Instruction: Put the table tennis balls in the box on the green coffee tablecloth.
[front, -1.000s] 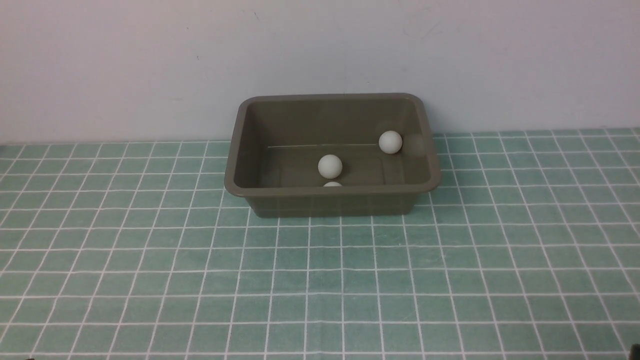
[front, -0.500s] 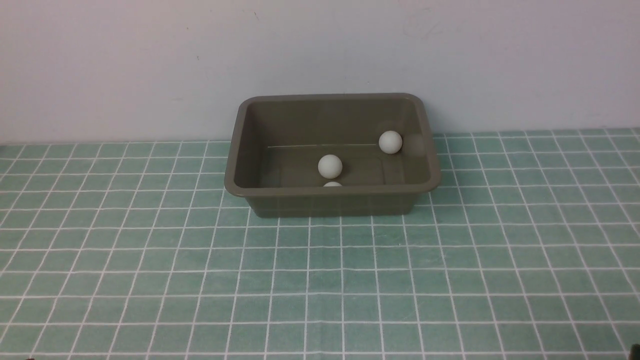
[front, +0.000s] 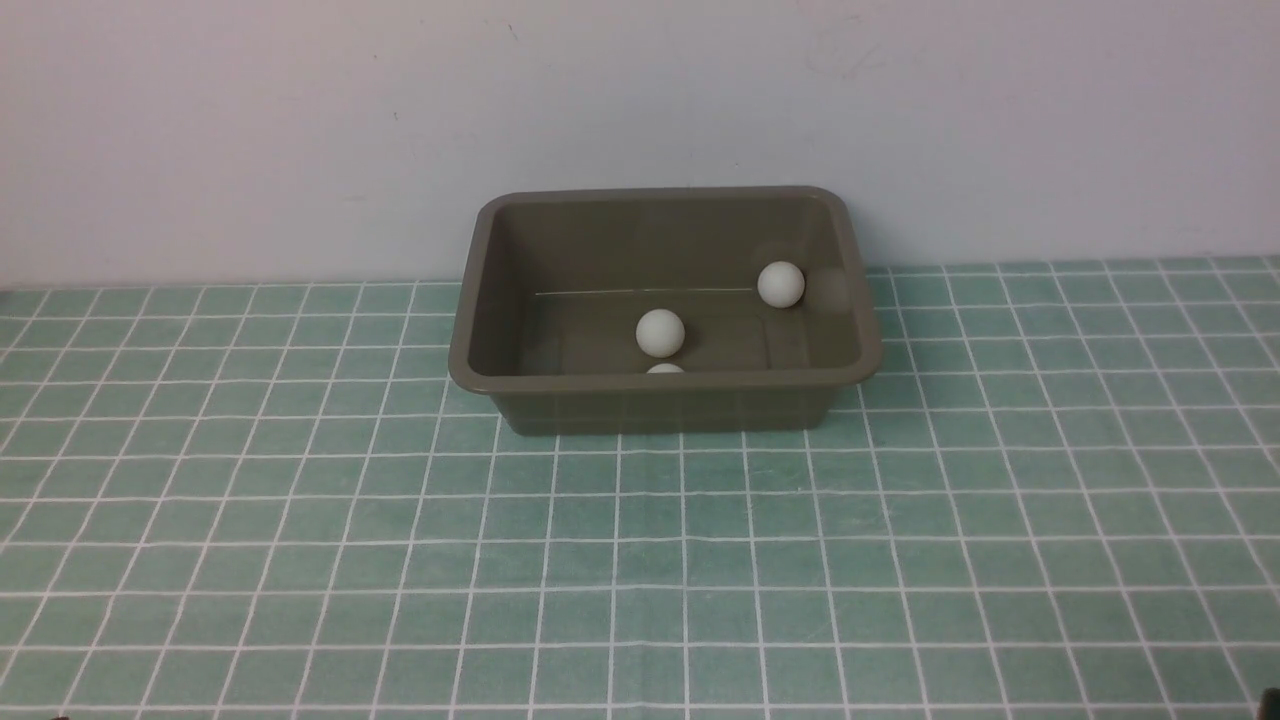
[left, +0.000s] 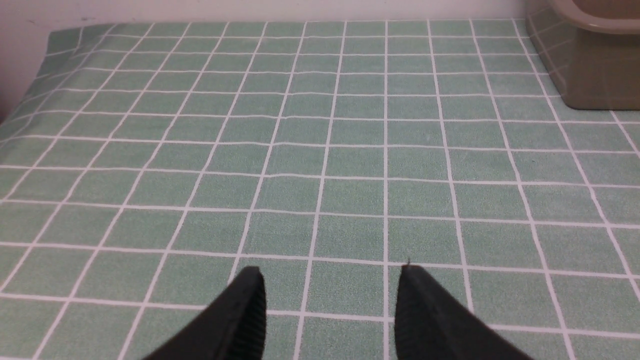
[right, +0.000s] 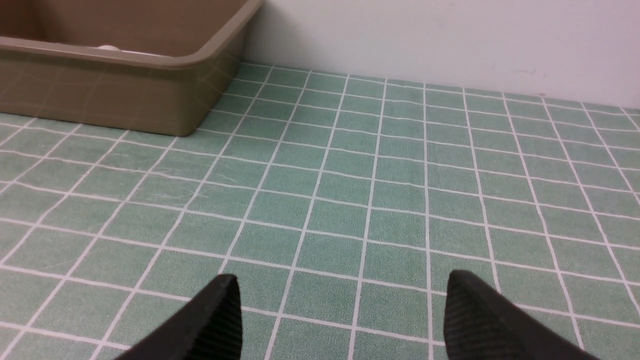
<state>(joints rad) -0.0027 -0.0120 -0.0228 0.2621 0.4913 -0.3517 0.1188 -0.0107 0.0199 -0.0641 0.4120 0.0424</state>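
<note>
Three plain white balls (front: 660, 332) in olive-brown box (front: 480, 300); both tools (left: 330, 285) (right: 340, 295) parted, empty

I counted three table tennis balls (front: 660, 332), one box (front: 480, 300), one green coffee tablecloth (front: 640, 560), and two grippers.

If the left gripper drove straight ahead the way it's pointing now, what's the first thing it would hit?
Likely just the green coffee tablecloth. The left gripper is open, empty and angled down at bare cloth; the box sits off to one side of that line. Depth is uncertain.
</note>
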